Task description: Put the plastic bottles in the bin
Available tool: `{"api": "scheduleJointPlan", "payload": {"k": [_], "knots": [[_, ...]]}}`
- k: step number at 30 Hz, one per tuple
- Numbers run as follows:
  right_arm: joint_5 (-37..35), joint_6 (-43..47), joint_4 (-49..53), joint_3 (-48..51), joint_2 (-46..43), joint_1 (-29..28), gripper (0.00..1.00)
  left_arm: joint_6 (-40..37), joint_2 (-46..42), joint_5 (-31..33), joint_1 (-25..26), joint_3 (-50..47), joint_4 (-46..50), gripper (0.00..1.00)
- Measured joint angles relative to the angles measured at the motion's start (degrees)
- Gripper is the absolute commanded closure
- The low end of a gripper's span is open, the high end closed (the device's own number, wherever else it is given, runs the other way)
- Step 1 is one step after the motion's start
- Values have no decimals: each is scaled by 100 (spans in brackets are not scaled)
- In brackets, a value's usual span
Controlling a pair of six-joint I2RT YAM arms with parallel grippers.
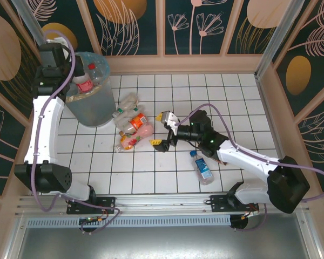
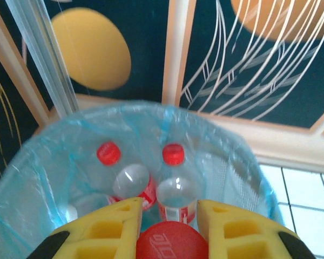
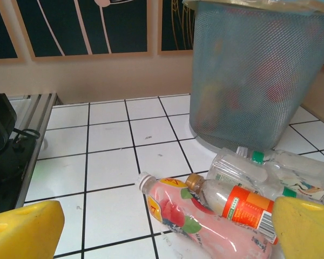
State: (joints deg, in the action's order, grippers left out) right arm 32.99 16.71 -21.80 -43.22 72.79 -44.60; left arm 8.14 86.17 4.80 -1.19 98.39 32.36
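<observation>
My left gripper (image 1: pixel 77 75) hangs over the bin (image 1: pixel 95 110), shut on a red-capped plastic bottle (image 1: pixel 85 84). In the left wrist view its yellow fingers (image 2: pixel 116 224) clamp the bottle just below the red cap (image 2: pixel 171 243), above the bin's blue bag lining (image 2: pixel 235 162). Two red-capped bottles (image 2: pixel 178 194) lie inside. My right gripper (image 1: pixel 161 130) stands open beside a pile of bottles (image 1: pixel 132 127) on the tiles. Ahead of it lie a pink bottle (image 3: pixel 205 221), an orange-labelled one (image 3: pixel 243 204) and clear ones (image 3: pixel 270 167). A blue-labelled bottle (image 1: pixel 203 168) lies under my right arm.
The grey mesh bin (image 3: pixel 259 70) stands in the far left corner of the white tiled table (image 1: pixel 232 102), close to the wooden walls (image 1: pixel 178 62). The bottle pile lies right at the bin's foot. A metal rail (image 1: pixel 151 208) runs along the near edge.
</observation>
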Motion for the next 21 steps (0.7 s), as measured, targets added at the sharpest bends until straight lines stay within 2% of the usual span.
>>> {"api": "scheduleJointPlan", "payload": {"k": [11, 12, 14, 15, 18, 21], "knots": [[-44, 236, 350, -282, 278, -216, 1, -175, 131, -289, -42, -1292, -710, 98], [-48, 249, 380, -289, 278, -227, 1, -199, 131, -289, -44, -1399, -785, 90], [-66, 254, 431, -306, 282, -243, 1, -232, 131, -289, -48, -1499, -861, 62], [-72, 254, 450, -315, 289, -254, 1, -254, 131, -306, -48, -1510, -866, 54], [-140, 256, 501, -356, 304, -289, 1, -232, 120, -415, -48, -1508, -859, 41], [-175, 256, 557, -413, 315, -308, 1, -190, 39, -494, -46, -1504, -859, 37]]}}
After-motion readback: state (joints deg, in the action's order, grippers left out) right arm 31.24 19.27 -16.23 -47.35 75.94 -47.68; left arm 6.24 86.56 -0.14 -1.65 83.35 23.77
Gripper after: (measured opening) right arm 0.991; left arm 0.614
